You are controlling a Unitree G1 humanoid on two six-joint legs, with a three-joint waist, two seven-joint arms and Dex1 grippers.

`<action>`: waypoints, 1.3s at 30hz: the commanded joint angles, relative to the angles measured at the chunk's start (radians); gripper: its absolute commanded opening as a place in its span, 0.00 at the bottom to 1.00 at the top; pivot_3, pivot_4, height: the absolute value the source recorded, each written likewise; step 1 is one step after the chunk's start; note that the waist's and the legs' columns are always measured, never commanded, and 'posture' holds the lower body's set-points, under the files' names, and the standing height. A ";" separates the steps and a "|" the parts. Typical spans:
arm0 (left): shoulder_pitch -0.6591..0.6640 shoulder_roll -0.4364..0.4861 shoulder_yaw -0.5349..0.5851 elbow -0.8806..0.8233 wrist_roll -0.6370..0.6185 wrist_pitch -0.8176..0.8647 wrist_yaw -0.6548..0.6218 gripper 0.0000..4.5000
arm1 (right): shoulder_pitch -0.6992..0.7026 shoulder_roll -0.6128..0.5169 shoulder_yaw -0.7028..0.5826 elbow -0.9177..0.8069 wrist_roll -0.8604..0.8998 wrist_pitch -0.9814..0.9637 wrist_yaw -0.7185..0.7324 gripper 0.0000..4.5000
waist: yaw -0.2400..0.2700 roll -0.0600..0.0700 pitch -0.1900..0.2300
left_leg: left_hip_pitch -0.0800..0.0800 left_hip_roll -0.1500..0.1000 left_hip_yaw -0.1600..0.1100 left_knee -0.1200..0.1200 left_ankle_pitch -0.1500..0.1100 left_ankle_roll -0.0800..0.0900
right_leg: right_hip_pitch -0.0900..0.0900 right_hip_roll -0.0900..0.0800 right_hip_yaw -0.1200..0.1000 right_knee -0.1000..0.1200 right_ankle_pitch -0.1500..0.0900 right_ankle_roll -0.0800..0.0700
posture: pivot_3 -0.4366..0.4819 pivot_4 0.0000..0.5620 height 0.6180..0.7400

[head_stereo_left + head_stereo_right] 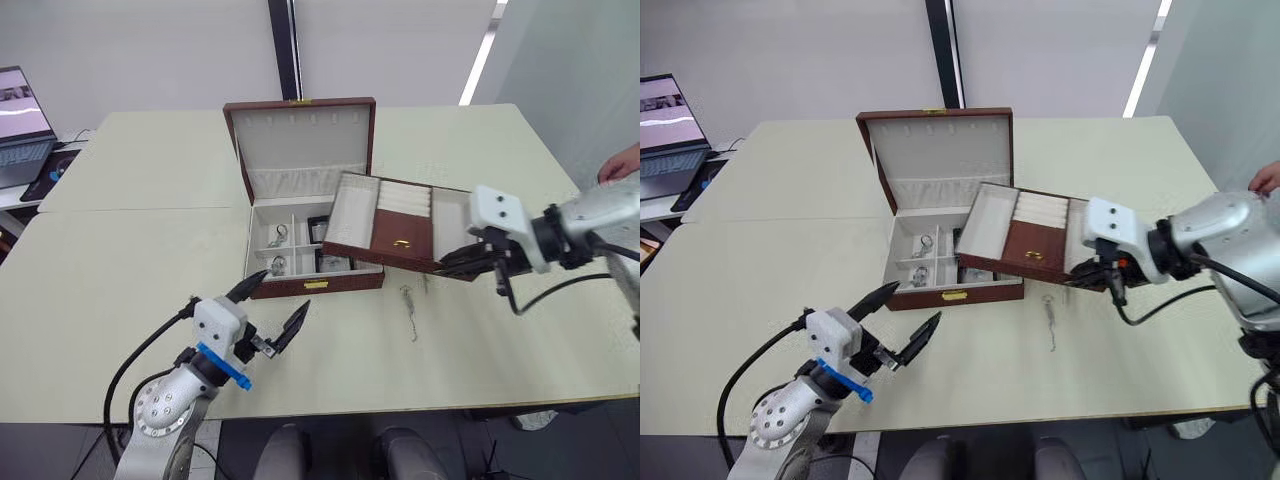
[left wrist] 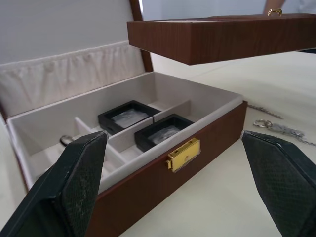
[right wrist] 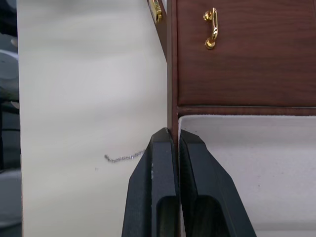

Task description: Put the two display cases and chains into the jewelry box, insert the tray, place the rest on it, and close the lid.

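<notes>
We see the jewelry box (image 1: 300,230) open near the middle of the table (image 1: 120,260), its lid upright toward the far edge. Inside we count two black display cases (image 2: 143,126) in neighbouring compartments, and some small metal pieces in the compartments on the left side. The tray (image 1: 395,225) hangs tilted over the box's right side, above the table. Our right gripper (image 1: 462,262) holds it, fingers (image 3: 165,192) clamped on its wall. Two chains lie on the table just in front of the tray, toward the near edge. Our left gripper (image 1: 272,310) hovers near the front edge, before the box's gold latch (image 2: 182,154), fingers wide apart, empty. A laptop (image 1: 22,125) sits beyond the far left corner, and a person's hand (image 1: 620,162) shows at the right edge.
</notes>
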 commanded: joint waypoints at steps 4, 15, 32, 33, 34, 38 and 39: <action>0.109 -0.044 0.018 -0.129 0.041 -0.001 0.096 1.00 | -0.097 0.120 0.135 0.047 -0.037 -0.049 -0.036 0.00 | 0.005 -0.001 0.000 | 0.000 0.000 0.000 0.000 0.000 0.000 | 0.000 0.000 -0.001 0.000 0.000 0.000 | 0.48 0.27 1.00; 0.249 -0.125 0.035 -0.199 0.097 -0.033 0.203 1.00 | -0.198 0.282 0.269 0.216 -0.162 -0.162 -0.087 0.00 | 0.002 -0.001 0.000 | 0.000 0.000 -0.001 0.000 0.000 0.001 | 0.000 0.000 -0.001 0.000 0.000 0.000 | 0.48 0.27 1.00; 0.311 -0.176 -0.004 -0.182 0.147 -0.101 0.235 1.00 | -0.297 0.383 0.301 0.406 -0.225 -0.270 -0.016 0.00 | -0.004 -0.001 0.000 | 0.000 0.000 0.000 0.000 -0.001 0.002 | -0.001 0.000 0.000 0.000 0.000 0.000 | 0.48 0.27 1.00; 0.311 -0.177 -0.007 -0.181 0.149 -0.103 0.236 1.00 | -0.304 0.387 0.303 0.418 -0.229 -0.269 -0.012 0.00 | -0.004 -0.001 0.000 | 0.000 0.000 0.000 0.000 -0.001 0.002 | -0.001 0.000 0.000 0.000 0.000 0.000 | 0.48 0.27 1.00; 0.312 -0.178 -0.010 -0.180 0.151 -0.104 0.238 1.00 | -0.309 0.391 0.305 0.429 -0.234 -0.269 -0.008 0.00 | -0.003 -0.001 0.000 | 0.000 0.000 0.000 0.000 -0.001 0.002 | -0.001 0.000 0.000 0.000 0.000 0.000 | 0.48 0.27 1.00; 0.310 -0.184 -0.018 -0.174 0.156 -0.111 0.245 1.00 | -0.324 0.398 0.313 0.466 -0.254 -0.268 0.007 0.00 | -0.003 -0.001 0.000 | 0.000 0.000 0.001 0.000 -0.001 0.002 | -0.001 -0.001 0.000 0.000 0.000 0.000 | 0.48 0.27 1.00; 0.311 -0.186 -0.022 -0.174 0.159 -0.113 0.247 1.00 | -0.325 0.397 0.312 0.469 -0.256 -0.269 0.011 0.00 | -0.003 -0.001 0.000 | 0.000 0.000 0.001 0.000 -0.001 0.002 | -0.001 -0.001 0.000 0.000 0.000 0.000 | 0.48 0.27 1.00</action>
